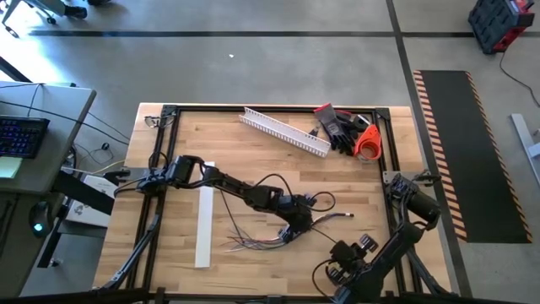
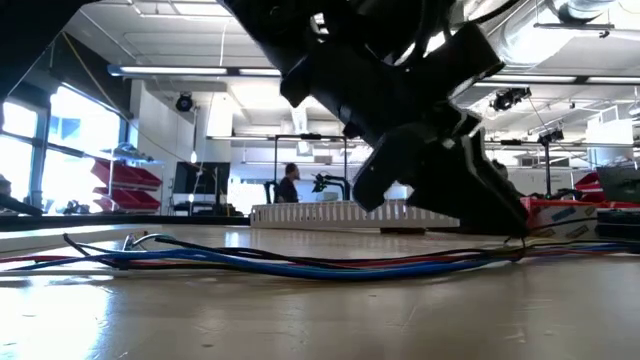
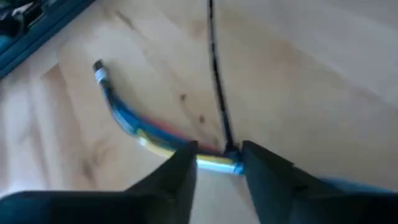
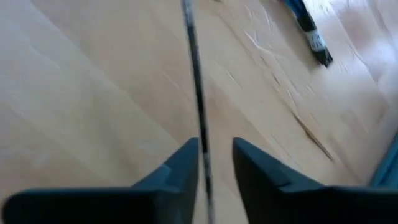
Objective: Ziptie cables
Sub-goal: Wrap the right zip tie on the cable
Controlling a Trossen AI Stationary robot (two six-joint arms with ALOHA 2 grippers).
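Observation:
The cables point(image 1: 278, 238) lie bunched on the wooden table, blue, red and dark strands point(image 2: 250, 262) running flat along it. My left gripper point(image 1: 297, 226) reaches in from the left and slants down over the bunch; its open fingers point(image 3: 219, 149) stand side by side along it. A thin dark zip tie strip point(image 3: 214, 74) rises from the bunch right at those fingers. My right gripper point(image 1: 336, 268) is near the front right, open point(image 4: 216, 146), and the same kind of thin strip point(image 4: 194, 81) runs through its gap. One cable end point(image 4: 309, 28) lies beyond it. My left gripper is over the bunch point(image 3: 214, 163), slanting down, fingers in line along it; the bunch lies on the table, and I cannot tell whether the fingers touch it. My right gripper has the thin strip point(image 4: 200, 134) running close along the inner side of one finger point(image 4: 183, 168); I cannot tell whether it touches.
A white slotted channel point(image 1: 285, 131) lies at the far side, with black gloves point(image 1: 342, 127) and an orange object point(image 1: 367, 143) at the far right. A flat white strip point(image 1: 205, 226) lies left of the cables. Black frame rails point(image 1: 270, 107) border the table. A person point(image 2: 288, 185) is far behind.

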